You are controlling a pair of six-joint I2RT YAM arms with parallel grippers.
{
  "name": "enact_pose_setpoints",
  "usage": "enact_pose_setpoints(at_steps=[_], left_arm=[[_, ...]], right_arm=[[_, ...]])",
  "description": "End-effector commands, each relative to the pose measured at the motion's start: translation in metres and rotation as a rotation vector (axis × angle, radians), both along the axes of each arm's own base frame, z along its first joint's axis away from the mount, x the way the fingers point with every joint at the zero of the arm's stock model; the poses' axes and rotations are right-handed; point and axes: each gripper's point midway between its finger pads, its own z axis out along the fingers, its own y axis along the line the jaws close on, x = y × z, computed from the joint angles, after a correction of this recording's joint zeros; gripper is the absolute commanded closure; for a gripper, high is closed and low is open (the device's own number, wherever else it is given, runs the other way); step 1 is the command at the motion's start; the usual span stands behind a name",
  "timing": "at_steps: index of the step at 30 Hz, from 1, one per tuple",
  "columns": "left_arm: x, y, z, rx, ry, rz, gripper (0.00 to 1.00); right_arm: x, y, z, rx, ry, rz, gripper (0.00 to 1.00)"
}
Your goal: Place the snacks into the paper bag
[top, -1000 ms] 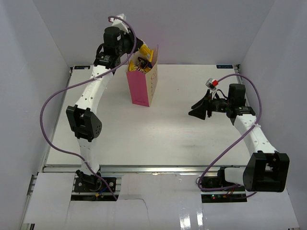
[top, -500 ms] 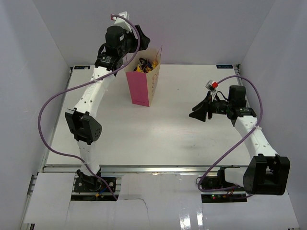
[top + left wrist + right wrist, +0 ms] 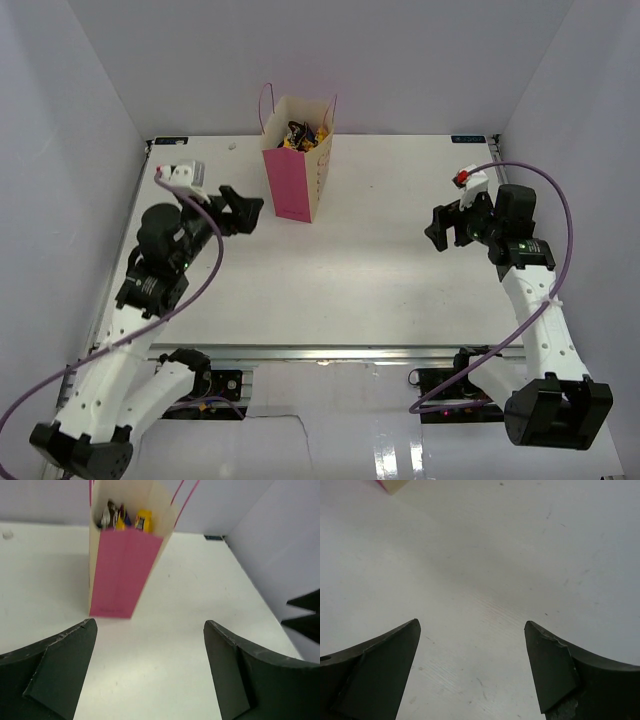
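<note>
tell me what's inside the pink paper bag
Near the top of the paper bag, yellow packs and a dark wrapper show. Whatever lies deeper is hidden by the bag's walls, so the full count cannot be seen.

Paper bag [image 3: 292, 187]: front face plain pink, side panel cream, cord handles pink.

Snacks [image 3: 143, 520] at the bag's mouth: mostly yellow wrappers, one dark purple, and one with a silver-white patch.

Desk [image 3: 360, 280]: plain white, with faint grey scuffs in the right wrist view.

Left arm [image 3: 120, 360] and right arm [image 3: 535, 310]: white links with black joint housings. The jaws on both are matte black.

Cables [image 3: 568, 230]: purple, one along each arm.

Red part [image 3: 461, 179]: small, on the right wrist.

Walls [image 3: 400, 60]: pale grey-white, unpatterned.
</note>
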Motion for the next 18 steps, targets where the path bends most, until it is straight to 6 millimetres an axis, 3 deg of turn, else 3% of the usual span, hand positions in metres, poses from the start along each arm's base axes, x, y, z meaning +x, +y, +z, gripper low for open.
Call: enact_pose_setpoints(at_steps=[1, 2, 3, 5, 6, 13, 18], left_arm=[[-0.032, 0.008, -0.061, -0.031, 0.114, -0.006, 0.02], [-0.048, 0.013, -0.058, -0.061, 0.086, -0.004, 0.02], [-0.056, 0.013, -0.082, -0.065, 0.134, -0.010, 0.02], [-0.072, 0.019, -0.083, -0.090, 0.109, -0.006, 0.02], [-0.075, 0.022, -0.095, -0.088, 0.135, 0.007, 0.02], [-0.087, 0.027, -0.103, -0.064, 0.166, 0.008, 0.02], [-0.088, 0.025, -0.105, -0.059, 0.176, -0.002, 0.02]], right_arm=[[0.009, -0.044, 0.009, -0.121, -0.011, -0.233, 0.10], [0.004, -0.044, 0.007, -0.124, 0.010, -0.234, 0.10], [0.002, -0.043, 0.012, -0.118, 0.002, -0.231, 0.10], [-0.003, -0.043, 0.017, -0.112, -0.004, -0.236, 0.10], [-0.003, -0.044, 0.019, -0.110, -0.008, -0.246, 0.10], [-0.004, -0.062, 0.030, -0.113, -0.042, -0.376, 0.10], [-0.001, -0.069, 0.023, -0.127, -0.050, -0.413, 0.10]])
